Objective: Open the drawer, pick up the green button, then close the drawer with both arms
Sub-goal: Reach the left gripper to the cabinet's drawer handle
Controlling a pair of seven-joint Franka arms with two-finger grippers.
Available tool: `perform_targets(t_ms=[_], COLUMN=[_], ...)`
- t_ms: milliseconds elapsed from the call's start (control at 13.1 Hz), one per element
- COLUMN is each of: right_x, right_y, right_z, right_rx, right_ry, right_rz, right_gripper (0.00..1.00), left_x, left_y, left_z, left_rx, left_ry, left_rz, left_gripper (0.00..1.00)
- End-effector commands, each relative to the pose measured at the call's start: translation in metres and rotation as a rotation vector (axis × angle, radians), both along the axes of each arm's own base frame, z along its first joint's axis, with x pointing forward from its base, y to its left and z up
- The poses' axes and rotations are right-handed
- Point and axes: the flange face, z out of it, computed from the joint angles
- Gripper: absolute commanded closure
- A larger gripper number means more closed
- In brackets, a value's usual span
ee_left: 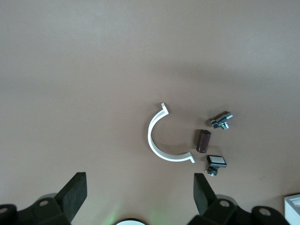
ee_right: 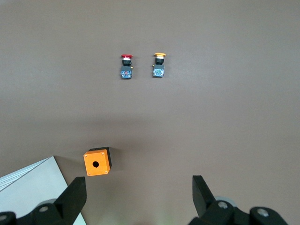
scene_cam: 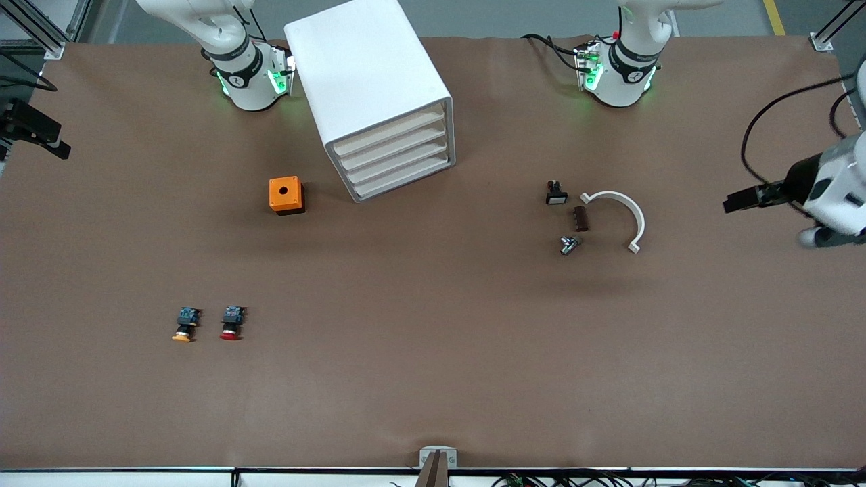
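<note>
The white cabinet (scene_cam: 379,88) stands between the two arm bases, with four cream drawer fronts, all shut. The drawer (scene_cam: 400,177) is among the lower ones. The button is hidden. My left gripper (ee_left: 138,180) hangs open and empty high over bare table, near a white curved clip (ee_left: 157,140). My right gripper (ee_right: 138,183) is open and empty too, high over the table beside an orange box (ee_right: 97,162) and a cabinet corner (ee_right: 28,187). Both hands show in the front view.
A yellow-capped button (scene_cam: 185,325) and a red-capped one (scene_cam: 231,322) lie nearer the front camera toward the right arm's end. The clip (scene_cam: 619,213), a brown cylinder (scene_cam: 580,218) and two small parts (scene_cam: 556,195) lie toward the left arm's end. The orange box (scene_cam: 286,195) sits beside the cabinet.
</note>
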Motion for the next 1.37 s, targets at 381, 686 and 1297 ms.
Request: perform_targets(t_ms=[381, 686, 1297], right_x=[-0.008, -0.008, -0.009], right_y=[0.0, 0.003, 0.003], right_z=[0.002, 0.002, 0.002], right_rx=[-0.007, -0.007, -0.007], right_ry=[-0.006, -0.003, 0.0], right_rz=[0.001, 0.006, 0.006], right_gripper=[0.0, 0.0, 0.0], left_x=[0.032, 0.026, 0.006], left_y=[-0.071, -0.148, -0.313], left_z=[-0.155, -0.199, -0.216], left_rx=[0.11, 0.221, 0.176], left_ry=[0.213, 0.251, 0.416], left_rz=[0.016, 0.122, 0.713], left_gripper=[0.0, 0.0, 0.0])
